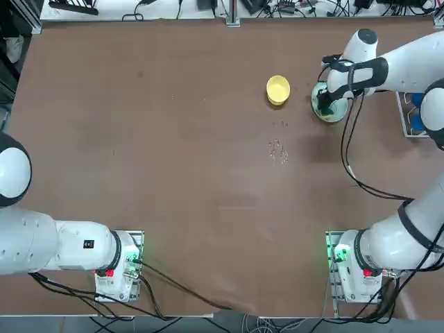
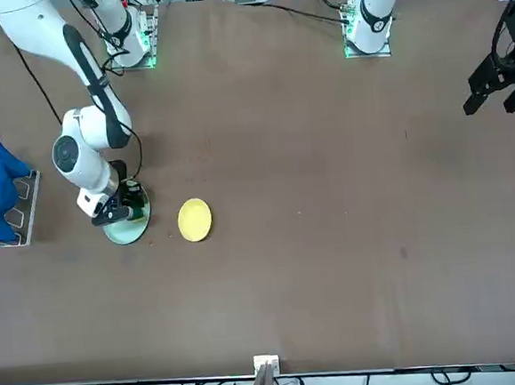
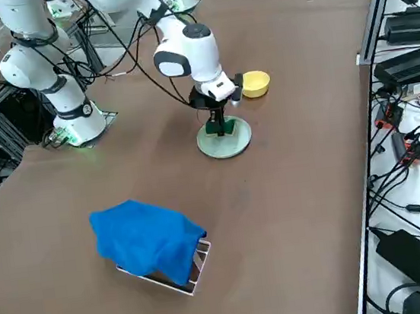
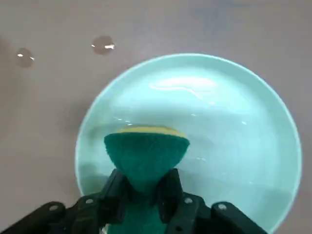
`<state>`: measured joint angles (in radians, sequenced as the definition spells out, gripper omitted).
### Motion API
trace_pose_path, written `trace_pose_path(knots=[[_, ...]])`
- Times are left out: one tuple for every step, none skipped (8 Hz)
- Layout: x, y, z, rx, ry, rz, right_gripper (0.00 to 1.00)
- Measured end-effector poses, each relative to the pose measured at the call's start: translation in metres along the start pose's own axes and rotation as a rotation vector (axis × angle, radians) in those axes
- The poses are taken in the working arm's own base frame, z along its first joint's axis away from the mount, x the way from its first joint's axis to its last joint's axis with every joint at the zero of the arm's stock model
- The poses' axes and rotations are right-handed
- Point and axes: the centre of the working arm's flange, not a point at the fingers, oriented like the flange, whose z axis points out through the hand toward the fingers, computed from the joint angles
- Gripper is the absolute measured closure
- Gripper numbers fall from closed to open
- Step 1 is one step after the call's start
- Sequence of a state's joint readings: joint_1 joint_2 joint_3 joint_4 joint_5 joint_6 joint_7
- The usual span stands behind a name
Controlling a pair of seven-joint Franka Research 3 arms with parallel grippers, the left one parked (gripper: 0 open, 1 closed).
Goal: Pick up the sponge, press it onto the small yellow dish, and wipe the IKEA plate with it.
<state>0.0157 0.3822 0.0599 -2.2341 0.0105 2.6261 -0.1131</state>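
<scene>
From left to right in the top view sat the small round bright-yellow dish (image 1: 278, 89), then the round mint plate (image 1: 328, 111) with the right gripper (image 4: 145, 187) over it — fingers pinched tight on the green-and-yellow foam sponge (image 4: 146, 153), its yellow layer down on the plate. It squashed visibly: soft, light, best gripped mid-block. No legible writing or labels showed.

the sponge (image 4: 146, 151), dark green face over yellow foam, is standing pinched and squeezed narrow above the ikea plate (image 4: 234, 141), a pale mint round plate glistening wet. the small yellow dish (image 1: 278, 89) is sitting just beside that plate, apart from it.
</scene>
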Motion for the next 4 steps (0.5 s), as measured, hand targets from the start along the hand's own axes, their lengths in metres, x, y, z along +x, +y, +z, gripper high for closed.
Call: trace_pose_path(knots=[[-0.004,0.016,-0.001,-0.001,-0.001,-0.013,0.65],[-0.007,0.033,-0.001,-0.001,-0.002,-0.03,0.65],[-0.01,0.049,-0.001,-0.002,-0.004,-0.047,0.65],[-0.012,0.06,-0.001,-0.002,-0.005,-0.058,0.65]])
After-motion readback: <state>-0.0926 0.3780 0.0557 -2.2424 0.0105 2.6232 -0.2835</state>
